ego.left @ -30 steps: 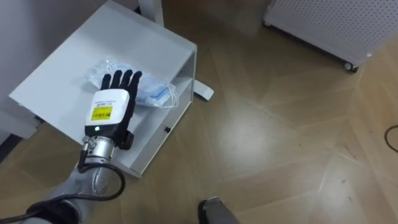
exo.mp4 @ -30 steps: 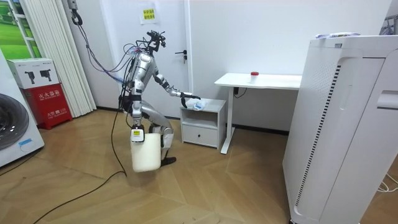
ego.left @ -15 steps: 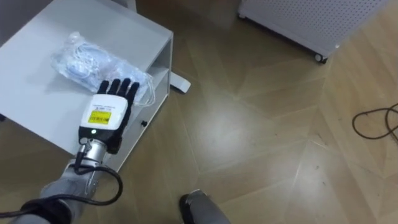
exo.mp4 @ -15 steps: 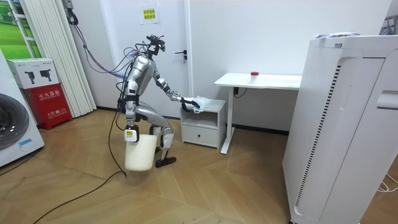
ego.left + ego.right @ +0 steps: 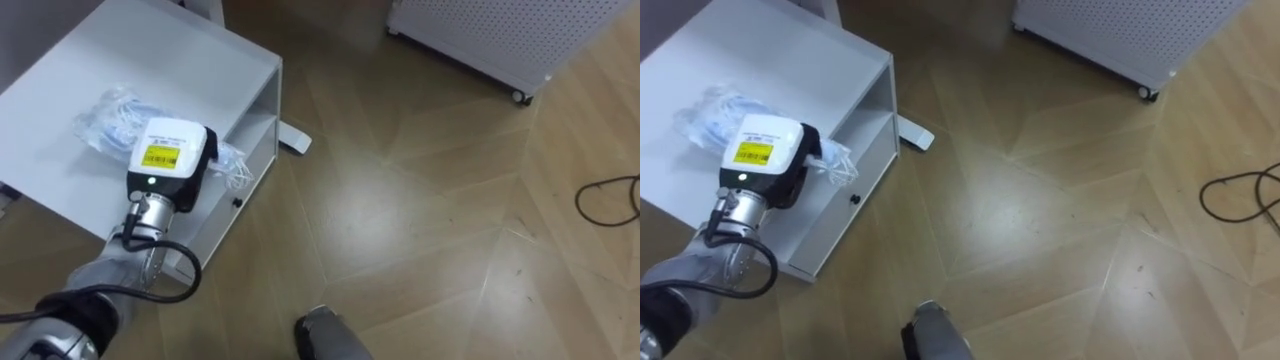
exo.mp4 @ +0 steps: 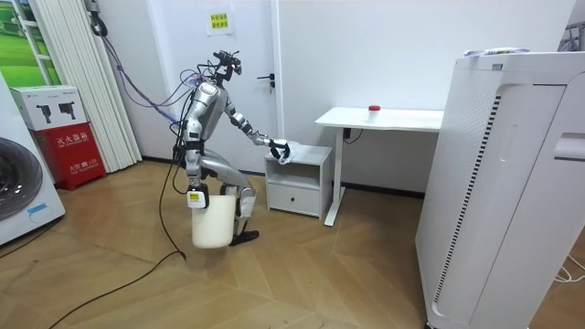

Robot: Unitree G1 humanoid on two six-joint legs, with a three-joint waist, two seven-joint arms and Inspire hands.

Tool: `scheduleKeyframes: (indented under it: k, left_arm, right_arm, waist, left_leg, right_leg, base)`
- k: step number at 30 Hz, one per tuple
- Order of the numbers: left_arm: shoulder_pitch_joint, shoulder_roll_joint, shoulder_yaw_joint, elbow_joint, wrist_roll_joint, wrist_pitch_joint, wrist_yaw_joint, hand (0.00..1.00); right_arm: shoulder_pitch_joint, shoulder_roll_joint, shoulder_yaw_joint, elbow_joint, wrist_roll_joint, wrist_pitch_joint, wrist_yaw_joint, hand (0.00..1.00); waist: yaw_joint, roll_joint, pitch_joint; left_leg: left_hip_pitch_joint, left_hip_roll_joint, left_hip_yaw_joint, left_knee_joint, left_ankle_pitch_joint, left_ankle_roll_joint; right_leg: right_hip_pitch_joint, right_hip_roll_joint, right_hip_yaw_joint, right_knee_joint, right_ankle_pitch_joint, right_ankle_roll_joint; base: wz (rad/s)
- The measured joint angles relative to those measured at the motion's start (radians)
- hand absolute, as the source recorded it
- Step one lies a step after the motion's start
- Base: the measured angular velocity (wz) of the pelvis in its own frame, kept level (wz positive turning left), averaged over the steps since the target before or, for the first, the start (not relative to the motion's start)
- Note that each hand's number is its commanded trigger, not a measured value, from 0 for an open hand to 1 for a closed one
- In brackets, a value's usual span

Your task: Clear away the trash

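Note:
A clear plastic bag of blue and white face masks (image 5: 100, 125) lies on top of a low white cabinet (image 5: 150, 60). My left hand (image 5: 168, 158) rests on the bag's right part, back up, its fingers curled down into the plastic and out of sight under the hand. In the room view I stand bent toward the cabinet (image 6: 302, 183), left hand (image 6: 280, 148) stretched over its top. My right hand (image 6: 194, 196) hangs at my side and holds a white bin (image 6: 212, 224) by its rim.
A white perforated unit on castors (image 5: 480, 35) stands across the wood floor. A desk's foot (image 5: 295, 140) lies beside the cabinet, a black cable (image 5: 605, 200) at the right. The room view has a white desk (image 6: 379, 117) and a tall white appliance (image 6: 503, 183).
My left hand lay flat on the bag with straight fingers; they have now curled down into it. The head camera has shifted, and the bin has swung slightly at my side.

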Motion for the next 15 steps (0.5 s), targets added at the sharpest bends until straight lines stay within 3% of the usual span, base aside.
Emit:
scheduleKeyframes:
  k: [10, 12, 15]
  left_arm:
    - [0.007, -0.005, -0.004, 0.012, -0.006, 0.001, -0.051, 1.00]
    - [0.015, -0.007, -0.007, 0.013, -0.028, -0.013, -0.049, 1.00]
    - [0.055, -0.026, 0.011, 0.012, -0.112, -0.050, -0.039, 1.00]
  right_arm:
    - [0.006, -0.012, 0.003, -0.008, -0.013, 0.007, -0.003, 1.00]
    - [0.022, -0.034, 0.004, -0.048, -0.017, 0.003, -0.024, 1.00]
    - [0.025, -0.035, 0.004, -0.065, -0.037, -0.007, -0.076, 1.00]
  waist:
    - [0.000, 0.003, 0.0013]
    - [0.014, 0.012, 0.0016]
    - [0.036, 0.017, 0.0034]
  left_leg:
    - [0.033, 0.000, 0.000, -0.002, -0.003, -0.003]
    - [0.038, -0.001, 0.000, -0.004, -0.003, -0.003]
    - [0.070, -0.002, 0.006, -0.023, -0.002, -0.005]
  right_leg:
    - [0.033, 0.002, 0.001, -0.002, -0.002, 0.000]
    - [0.038, 0.000, 0.001, -0.006, -0.004, 0.003]
    - [0.066, -0.002, -0.002, -0.022, -0.002, 0.001]
  base:
    - [0.00]
    - [-0.02]
    - [-0.05]
